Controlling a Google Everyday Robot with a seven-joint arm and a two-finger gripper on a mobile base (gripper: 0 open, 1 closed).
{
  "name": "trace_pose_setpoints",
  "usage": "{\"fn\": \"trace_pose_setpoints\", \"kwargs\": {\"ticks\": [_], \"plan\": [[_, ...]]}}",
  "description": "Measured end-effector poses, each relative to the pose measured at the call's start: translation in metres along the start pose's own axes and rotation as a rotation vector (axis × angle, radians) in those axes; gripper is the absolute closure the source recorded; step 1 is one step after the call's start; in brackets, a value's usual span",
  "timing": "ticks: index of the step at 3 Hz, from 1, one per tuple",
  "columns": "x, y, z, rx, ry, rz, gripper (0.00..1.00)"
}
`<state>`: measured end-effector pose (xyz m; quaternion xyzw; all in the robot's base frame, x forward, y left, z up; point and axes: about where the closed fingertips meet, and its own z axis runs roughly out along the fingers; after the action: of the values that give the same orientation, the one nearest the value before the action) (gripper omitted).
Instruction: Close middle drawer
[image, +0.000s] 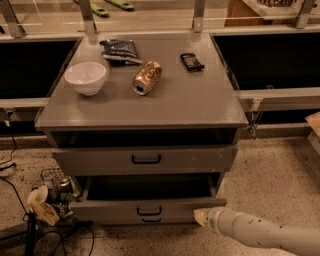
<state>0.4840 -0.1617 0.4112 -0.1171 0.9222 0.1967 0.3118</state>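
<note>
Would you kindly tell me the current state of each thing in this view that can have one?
middle drawer: pulled open, box bare inside.
top drawer: seems slightly out.
end effector: low, at the middle drawer's right front corner.
white bowl: upright, looks empty.
can: lying on its side.
snack bag: lying flat.

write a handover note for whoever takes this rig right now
The gripper is low at front right, its tip at the right end of the front panel of the wide grey middle drawer; contact unclear.
Drawer: pulled out, bare box showing, under the taller-fronted grey drawer.
Done: gripper positioned at the panel.
Left: push the drawer in until flush.
</note>
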Motion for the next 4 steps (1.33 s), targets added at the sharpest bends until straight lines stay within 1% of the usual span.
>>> {"fn": "trace_pose_setpoints", "kwargs": {"ticks": [1, 2, 3, 4], "plan": [[-0.007, 0.001, 0.009, -0.015, -0.016, 0.003, 1.0], [-0.016, -0.003, 0.019, -0.019, -0.018, 0.009, 1.0], [-0.016, -0.003, 0.019, -0.019, -0.018, 0.009, 1.0], [-0.018, -0.006, 0.031, 0.001, -0.028, 0.049, 1.0]]}}
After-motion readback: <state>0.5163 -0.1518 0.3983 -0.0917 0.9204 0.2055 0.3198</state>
